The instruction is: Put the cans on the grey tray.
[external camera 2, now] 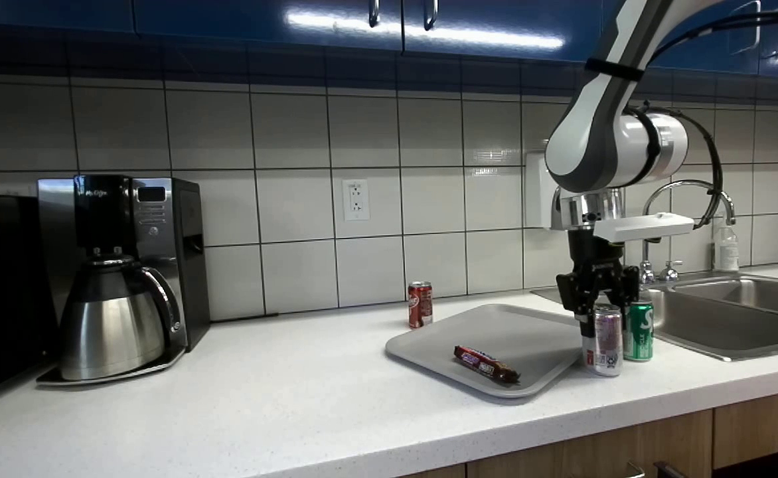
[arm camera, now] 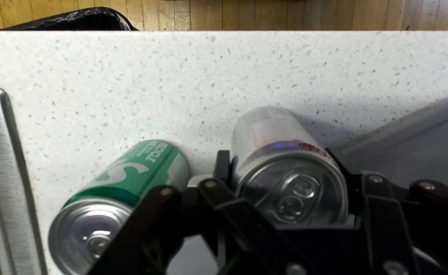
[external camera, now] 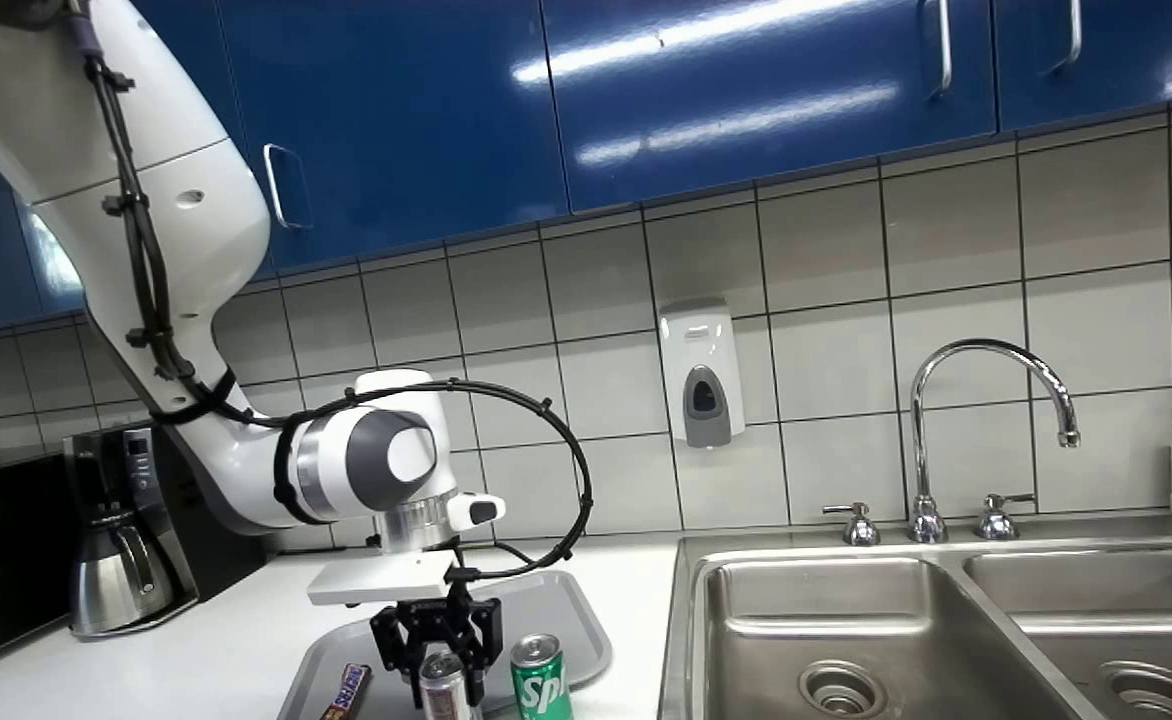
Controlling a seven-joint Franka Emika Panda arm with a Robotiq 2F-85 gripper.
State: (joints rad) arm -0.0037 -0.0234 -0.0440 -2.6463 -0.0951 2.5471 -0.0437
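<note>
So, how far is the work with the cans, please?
Done: nothing yet; the grey tray carries a candy bar but no can. In hand: the silver can, clasped by the gripper. Left: placing it, plus the green can and red can, standing on the counter.

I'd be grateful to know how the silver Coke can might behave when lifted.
The silver Coke can is probably slippery: its metal wall looks smooth and curved where the fingers pinch it. It may swing slightly, gripped near its top. Being cylindrical, it would likely roll if dropped.
</note>
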